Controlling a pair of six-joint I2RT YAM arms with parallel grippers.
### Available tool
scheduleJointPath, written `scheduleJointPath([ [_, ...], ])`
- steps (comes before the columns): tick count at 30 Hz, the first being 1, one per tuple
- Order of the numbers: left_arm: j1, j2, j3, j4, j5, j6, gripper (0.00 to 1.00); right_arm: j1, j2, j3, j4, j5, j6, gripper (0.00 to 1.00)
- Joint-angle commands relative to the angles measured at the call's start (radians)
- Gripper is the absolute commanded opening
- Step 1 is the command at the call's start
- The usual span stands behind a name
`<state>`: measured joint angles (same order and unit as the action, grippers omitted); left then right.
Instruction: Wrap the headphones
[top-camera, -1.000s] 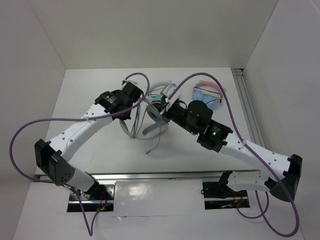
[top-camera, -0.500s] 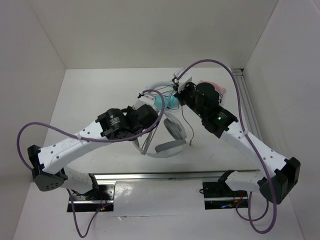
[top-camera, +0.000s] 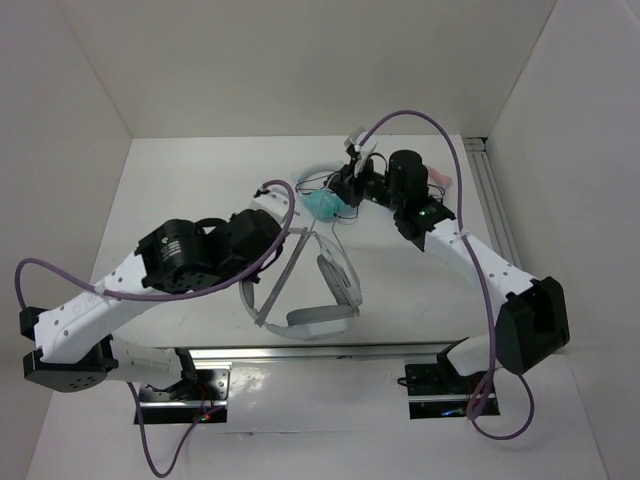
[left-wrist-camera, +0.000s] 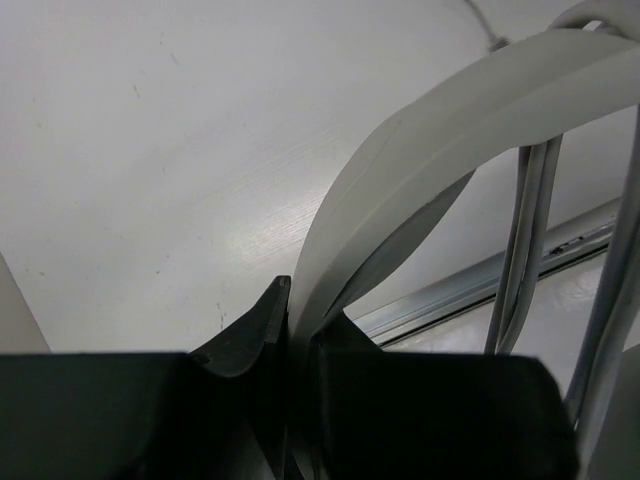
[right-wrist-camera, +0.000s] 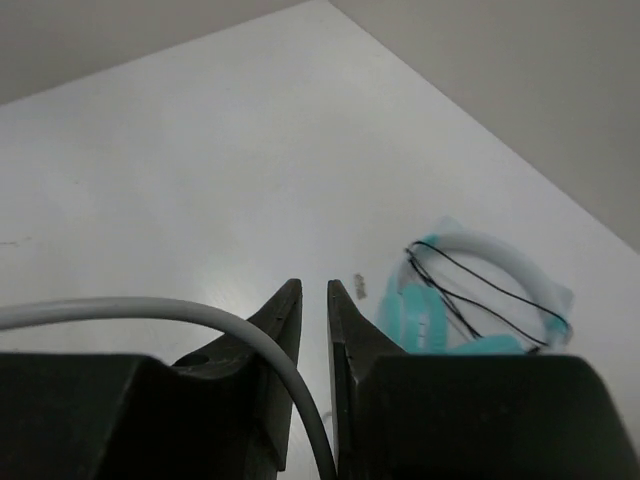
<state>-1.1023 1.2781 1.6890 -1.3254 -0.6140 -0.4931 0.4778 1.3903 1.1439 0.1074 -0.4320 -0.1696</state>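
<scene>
Grey headphones (top-camera: 318, 318) sit low centre, the left gripper (left-wrist-camera: 300, 312) clamped on their headband (left-wrist-camera: 450, 130). Farther up, the right gripper (right-wrist-camera: 314, 295), nearly closed, has the cable (right-wrist-camera: 150, 303) running loose past its fingers: pinch it and keep it taut while looping, clear of the teal pair (right-wrist-camera: 470, 290) beyond.

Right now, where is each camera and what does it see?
Top external: above and behind, looking down on the table; both arms show.
Left wrist: looks along the left gripper, clamped on the headphones.
Right wrist: looks past the right gripper and the cable at the teal headphones.
Top and right wrist share the teal headphones.
</scene>
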Motion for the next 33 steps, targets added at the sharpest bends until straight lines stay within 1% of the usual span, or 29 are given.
scheduleJointPath([
  [1,-0.007,-0.036,0.110,0.054,0.040,0.024,0.00,0.027,0.062,-0.151,0.322,-0.180,0.194,0.24],
  [4,-0.007,-0.017,0.178,0.054,-0.003,0.005,0.00,0.067,0.145,-0.261,0.536,-0.180,0.298,0.23],
  [5,-0.007,-0.017,0.202,0.043,-0.038,-0.005,0.00,0.067,0.171,-0.289,0.604,-0.197,0.333,0.21],
  [6,-0.007,-0.002,0.230,0.034,-0.056,-0.016,0.00,0.067,0.197,-0.315,0.673,-0.197,0.404,0.19],
  [7,-0.007,0.016,0.283,0.023,-0.079,-0.039,0.00,0.076,0.255,-0.355,0.804,-0.206,0.439,0.19],
  [8,-0.007,0.030,0.313,-0.010,-0.102,-0.051,0.00,0.076,0.288,-0.371,0.869,-0.220,0.474,0.18],
  [9,-0.007,0.050,0.375,-0.035,-0.152,-0.077,0.00,0.087,0.353,-0.384,0.930,-0.220,0.537,0.16],
  [10,-0.007,0.081,0.388,-0.035,-0.177,-0.078,0.00,0.087,0.386,-0.385,1.025,-0.229,0.560,0.16],
  [12,-0.007,0.101,0.419,-0.035,-0.222,-0.078,0.00,0.114,0.464,-0.395,1.118,-0.238,0.608,0.13],
  [17,0.070,0.193,0.504,-0.035,-0.233,-0.067,0.00,0.163,0.588,-0.395,1.261,-0.228,0.688,0.13],
  [19,0.079,0.222,0.543,-0.035,-0.222,-0.058,0.00,0.176,0.645,-0.380,1.284,-0.217,0.699,0.21],
  [20,0.079,0.234,0.576,-0.035,-0.213,-0.058,0.00,0.176,0.662,-0.368,1.304,-0.217,0.699,0.28],
  [24,0.090,0.256,0.613,-0.035,-0.213,-0.058,0.00,0.165,0.711,-0.345,1.313,-0.217,0.711,0.37],
  [26,0.105,0.256,0.614,-0.035,-0.213,-0.058,0.00,0.156,0.734,-0.345,1.324,-0.227,0.711,0.38],
  [29,0.133,0.244,0.614,-0.026,-0.204,-0.049,0.00,0.156,0.743,-0.354,1.357,-0.250,0.720,0.44],
  [32,0.157,0.233,0.603,-0.014,-0.181,-0.039,0.00,0.147,0.734,-0.398,1.411,-0.261,0.734,0.46],
  [33,0.157,0.222,0.603,-0.014,-0.167,-0.039,0.00,0.147,0.721,-0.398,1.393,-0.236,0.720,0.46],
])
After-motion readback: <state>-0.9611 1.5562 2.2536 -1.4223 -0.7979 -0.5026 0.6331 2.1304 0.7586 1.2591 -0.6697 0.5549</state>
